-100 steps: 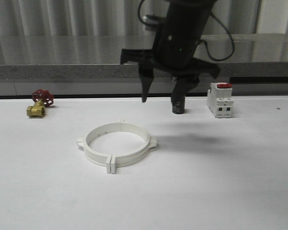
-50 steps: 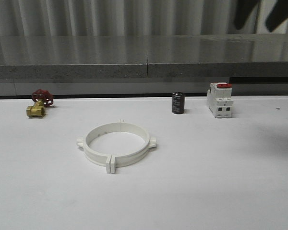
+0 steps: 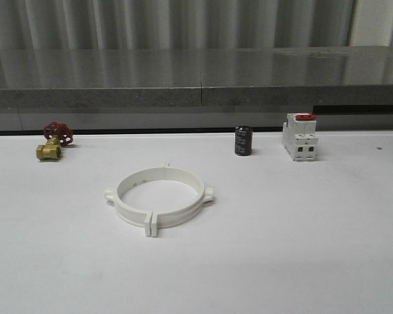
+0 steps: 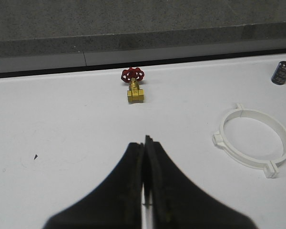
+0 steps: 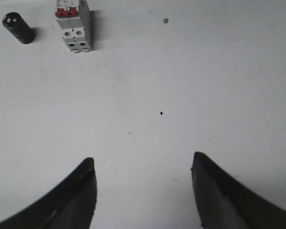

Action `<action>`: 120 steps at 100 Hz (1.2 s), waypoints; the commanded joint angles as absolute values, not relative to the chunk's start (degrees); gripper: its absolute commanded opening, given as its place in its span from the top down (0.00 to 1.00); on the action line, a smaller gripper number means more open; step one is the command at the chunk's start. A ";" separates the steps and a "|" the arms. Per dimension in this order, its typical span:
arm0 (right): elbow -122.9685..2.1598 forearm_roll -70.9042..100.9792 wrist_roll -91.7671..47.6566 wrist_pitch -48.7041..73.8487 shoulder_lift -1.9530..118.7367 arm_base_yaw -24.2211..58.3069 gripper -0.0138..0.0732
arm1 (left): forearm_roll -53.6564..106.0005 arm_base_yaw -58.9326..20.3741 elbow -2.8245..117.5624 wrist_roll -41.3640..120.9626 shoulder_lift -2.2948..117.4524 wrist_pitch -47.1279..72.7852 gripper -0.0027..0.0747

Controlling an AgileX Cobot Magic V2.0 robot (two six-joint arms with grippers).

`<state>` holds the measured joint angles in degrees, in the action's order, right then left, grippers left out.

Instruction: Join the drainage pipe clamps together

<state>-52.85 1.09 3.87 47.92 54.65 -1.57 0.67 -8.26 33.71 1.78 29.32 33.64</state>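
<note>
The two white drainage pipe clamps (image 3: 159, 195) lie joined as one flat ring on the white table, left of centre, with small tabs sticking out at the seams. The same ring (image 4: 254, 142) appears in the left wrist view, off to one side of my left gripper (image 4: 146, 141). That gripper is shut, its black fingers pressed together with nothing between them, above bare table. My right gripper (image 5: 143, 162) is open, its two fingers wide apart over bare table, holding nothing.
A brass valve with a red handwheel (image 3: 54, 140) sits at the back left. A small black cylinder (image 3: 243, 140) and a white breaker with a red top (image 3: 299, 136) stand at the back right. A grey ledge (image 3: 196, 78) runs behind the table.
The right arm hung open above the table behind the ring earlier; it rose and swung right, and has now left the front view. The ring has not moved.
</note>
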 commanded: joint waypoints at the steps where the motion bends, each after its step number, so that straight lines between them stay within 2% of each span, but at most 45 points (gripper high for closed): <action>1: -51.12 1.04 3.22 44.30 48.09 -1.95 0.36 | 0.82 -8.28 35.23 1.52 29.49 29.42 0.99; 13: -48.16 1.04 3.22 44.30 41.33 -1.95 0.45 | 0.82 -8.28 35.23 1.52 29.49 29.42 0.99; 33: -44.94 -0.45 3.22 44.40 33.31 -1.95 0.78 | 0.82 -8.28 35.23 1.52 29.49 29.42 0.99; 45: -44.62 -0.87 3.22 45.69 32.31 -1.95 0.92 | 0.82 -8.28 35.23 1.52 29.49 29.42 0.99; 120: -44.38 -0.87 3.22 46.00 32.31 -1.89 0.92 | 0.82 -8.28 35.23 1.52 29.49 29.42 0.99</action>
